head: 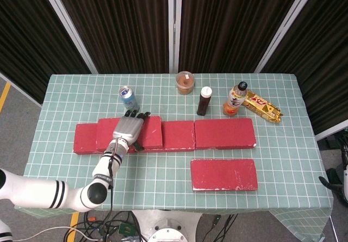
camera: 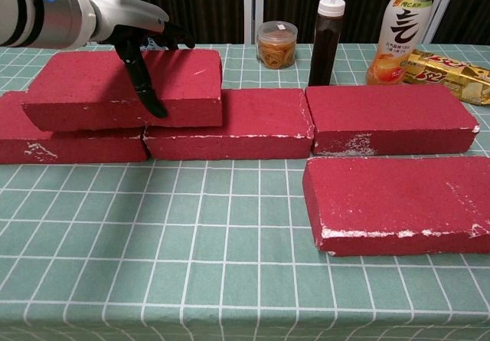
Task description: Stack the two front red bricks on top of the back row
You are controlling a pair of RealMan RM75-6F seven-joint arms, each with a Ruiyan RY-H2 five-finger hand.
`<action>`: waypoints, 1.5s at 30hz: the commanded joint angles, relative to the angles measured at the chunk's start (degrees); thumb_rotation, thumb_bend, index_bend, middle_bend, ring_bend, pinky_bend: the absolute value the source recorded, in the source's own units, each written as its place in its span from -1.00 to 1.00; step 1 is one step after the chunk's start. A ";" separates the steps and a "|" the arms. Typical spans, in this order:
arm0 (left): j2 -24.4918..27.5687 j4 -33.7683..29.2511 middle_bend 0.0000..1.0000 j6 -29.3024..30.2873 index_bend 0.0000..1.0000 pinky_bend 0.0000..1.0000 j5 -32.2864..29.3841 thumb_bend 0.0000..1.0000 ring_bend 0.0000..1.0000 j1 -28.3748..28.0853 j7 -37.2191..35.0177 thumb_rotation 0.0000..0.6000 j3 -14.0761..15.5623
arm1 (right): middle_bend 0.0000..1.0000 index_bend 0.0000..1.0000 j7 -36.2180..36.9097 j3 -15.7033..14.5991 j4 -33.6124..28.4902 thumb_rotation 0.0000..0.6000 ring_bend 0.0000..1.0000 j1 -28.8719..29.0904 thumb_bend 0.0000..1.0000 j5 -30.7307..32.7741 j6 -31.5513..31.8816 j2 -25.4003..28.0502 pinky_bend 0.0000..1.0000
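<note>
Left hand [camera: 145, 46] grips a red brick [head: 130, 133] across its width atop the back row [head: 223, 133].
The brick's long axis runs left-right, straddling two back bricks. The second front brick [camera: 394, 203] lies flat, parallel, near the table edge. A blue can [head: 129, 97], mostly hidden in the chest view, apparently reads "RIO".

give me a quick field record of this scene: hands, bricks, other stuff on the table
left hand: grips the lifted red brick, holding it over the back row's left and middle bricks
right hand: partly in view at the right edge, off the table
back row: three red bricks
front brick: still on the table, front right
behind the row: drink can, jar, dark bottle, orange drink bottle, snack packet
</note>
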 commanded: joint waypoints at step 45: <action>-0.65 4.98 -0.61 -4.60 -0.93 -1.00 -0.85 -0.94 -1.00 -3.76 -3.77 1.00 4.77 | -1.00 -1.00 2.29 0.05 -0.16 1.00 -1.00 -0.15 -1.00 0.55 -0.68 0.63 -1.00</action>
